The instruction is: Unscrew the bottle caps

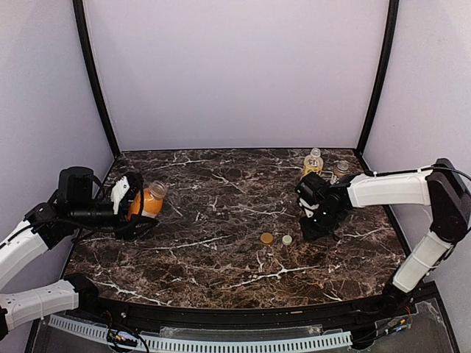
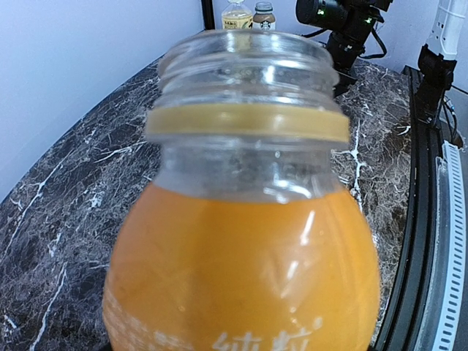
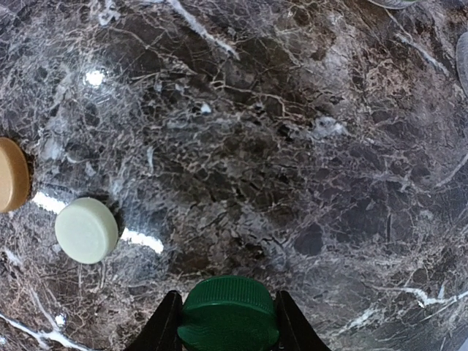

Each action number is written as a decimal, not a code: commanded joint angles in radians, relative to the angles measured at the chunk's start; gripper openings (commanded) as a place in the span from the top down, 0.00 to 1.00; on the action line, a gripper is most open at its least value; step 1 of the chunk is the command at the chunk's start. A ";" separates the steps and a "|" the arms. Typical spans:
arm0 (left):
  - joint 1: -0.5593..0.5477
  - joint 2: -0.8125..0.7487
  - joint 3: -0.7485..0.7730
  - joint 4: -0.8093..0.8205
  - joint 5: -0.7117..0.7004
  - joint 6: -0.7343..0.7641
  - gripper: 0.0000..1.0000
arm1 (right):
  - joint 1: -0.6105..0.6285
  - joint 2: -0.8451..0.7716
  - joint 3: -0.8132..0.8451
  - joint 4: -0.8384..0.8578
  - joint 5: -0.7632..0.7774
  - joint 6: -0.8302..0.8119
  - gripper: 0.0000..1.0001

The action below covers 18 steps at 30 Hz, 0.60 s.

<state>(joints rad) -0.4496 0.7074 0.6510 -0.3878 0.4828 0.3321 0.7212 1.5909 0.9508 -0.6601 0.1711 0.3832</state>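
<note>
On your dark marble table, the left gripper is clamped on the open-necked orange bottle at the left. Your right gripper pinches the green cap, just right of the tan cap and white cap. The yellow bottle and brown coffee bottle stand far right.

bright even light, glare on the marble table, near orange bottle blurred.
</note>
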 commanded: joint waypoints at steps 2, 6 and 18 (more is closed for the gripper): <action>0.008 0.000 -0.001 0.021 0.020 -0.006 0.73 | -0.009 0.050 -0.005 0.076 -0.018 0.002 0.95; 0.008 0.006 0.010 0.021 0.020 0.000 0.73 | -0.014 0.070 -0.012 0.092 -0.036 -0.007 0.87; 0.008 0.020 0.032 0.018 0.034 0.006 0.73 | -0.022 0.066 0.016 0.067 -0.065 -0.023 0.28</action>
<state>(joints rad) -0.4469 0.7238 0.6537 -0.3824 0.4961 0.3325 0.7044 1.6718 0.9459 -0.5823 0.1108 0.3672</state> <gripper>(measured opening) 0.614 0.683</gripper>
